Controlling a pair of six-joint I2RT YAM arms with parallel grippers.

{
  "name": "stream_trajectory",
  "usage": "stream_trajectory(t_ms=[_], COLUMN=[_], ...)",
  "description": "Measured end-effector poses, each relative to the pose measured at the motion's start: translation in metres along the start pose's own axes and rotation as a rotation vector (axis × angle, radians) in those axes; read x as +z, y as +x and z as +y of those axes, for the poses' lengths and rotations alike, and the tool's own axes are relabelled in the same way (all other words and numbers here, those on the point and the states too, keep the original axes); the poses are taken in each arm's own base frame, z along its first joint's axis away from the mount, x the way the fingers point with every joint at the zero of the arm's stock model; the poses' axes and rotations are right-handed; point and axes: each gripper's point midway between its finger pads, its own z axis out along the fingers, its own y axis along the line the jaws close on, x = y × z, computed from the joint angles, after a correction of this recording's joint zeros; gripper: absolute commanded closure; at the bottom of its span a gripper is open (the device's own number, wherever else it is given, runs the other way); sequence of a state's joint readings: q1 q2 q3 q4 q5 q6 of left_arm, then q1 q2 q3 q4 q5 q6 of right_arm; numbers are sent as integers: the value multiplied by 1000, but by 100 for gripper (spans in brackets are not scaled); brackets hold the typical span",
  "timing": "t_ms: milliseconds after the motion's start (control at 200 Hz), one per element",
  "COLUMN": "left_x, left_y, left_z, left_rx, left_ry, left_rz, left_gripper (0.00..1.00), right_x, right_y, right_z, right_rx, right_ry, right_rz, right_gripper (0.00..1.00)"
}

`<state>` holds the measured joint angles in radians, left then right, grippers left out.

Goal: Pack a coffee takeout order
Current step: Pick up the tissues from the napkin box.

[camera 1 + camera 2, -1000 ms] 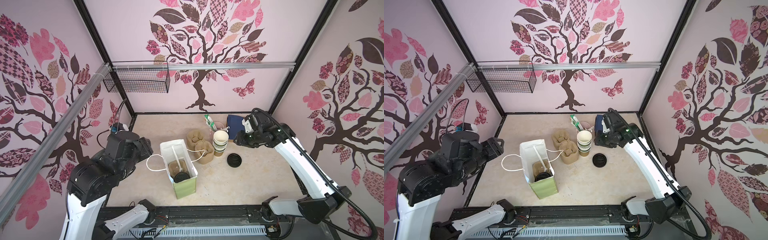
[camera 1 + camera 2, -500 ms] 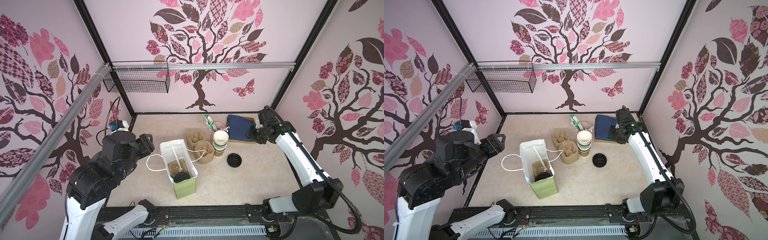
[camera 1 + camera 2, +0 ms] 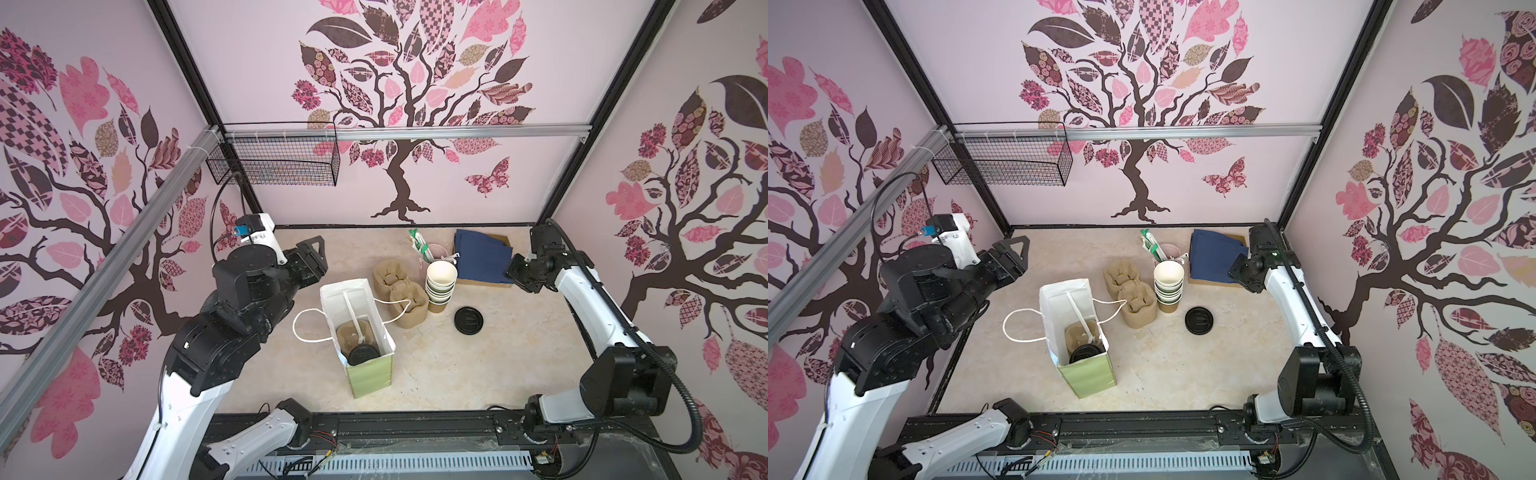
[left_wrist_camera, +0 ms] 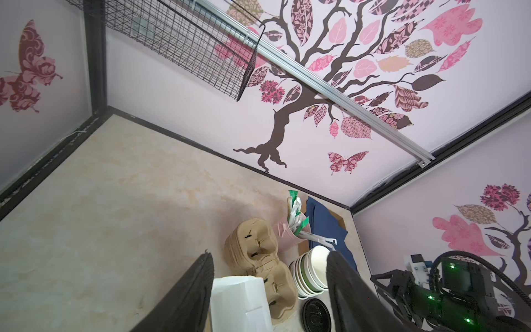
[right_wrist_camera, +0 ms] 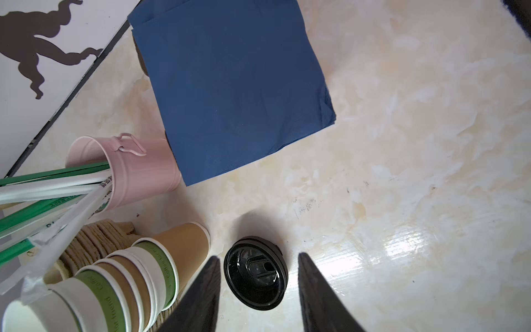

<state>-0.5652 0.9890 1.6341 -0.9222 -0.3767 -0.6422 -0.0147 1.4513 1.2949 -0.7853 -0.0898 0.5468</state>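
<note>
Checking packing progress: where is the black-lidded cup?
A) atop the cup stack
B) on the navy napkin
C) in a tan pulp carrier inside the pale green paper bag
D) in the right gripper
C: both top views show its black round lid in the pulp carrier inside the bag.

The beige marbled tabletop bears a pale green paper bag standing upright near its middle. Just behind the bag, a stack of pulp carriers and a stack of lidless cups sit side by side, with a loose black lid lying flat near the cups. At the back stand a pink bucket of straws and a cardboard tray, the tray topped with navy napkins.
</note>
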Motion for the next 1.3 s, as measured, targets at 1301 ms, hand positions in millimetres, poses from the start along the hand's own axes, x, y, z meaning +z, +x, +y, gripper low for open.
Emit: stream_trajectory(t_ms=[1301], left_x=[104], left_y=[-36], left_z=[-84], left_rx=[148], left_ry=[158], left_rz=[-225], left_gripper=[35], right_x=[107], right_y=[-35], right_z=[-59], right_rx=[280], right_ry=[-114], right_rz=[39], right_gripper=[37])
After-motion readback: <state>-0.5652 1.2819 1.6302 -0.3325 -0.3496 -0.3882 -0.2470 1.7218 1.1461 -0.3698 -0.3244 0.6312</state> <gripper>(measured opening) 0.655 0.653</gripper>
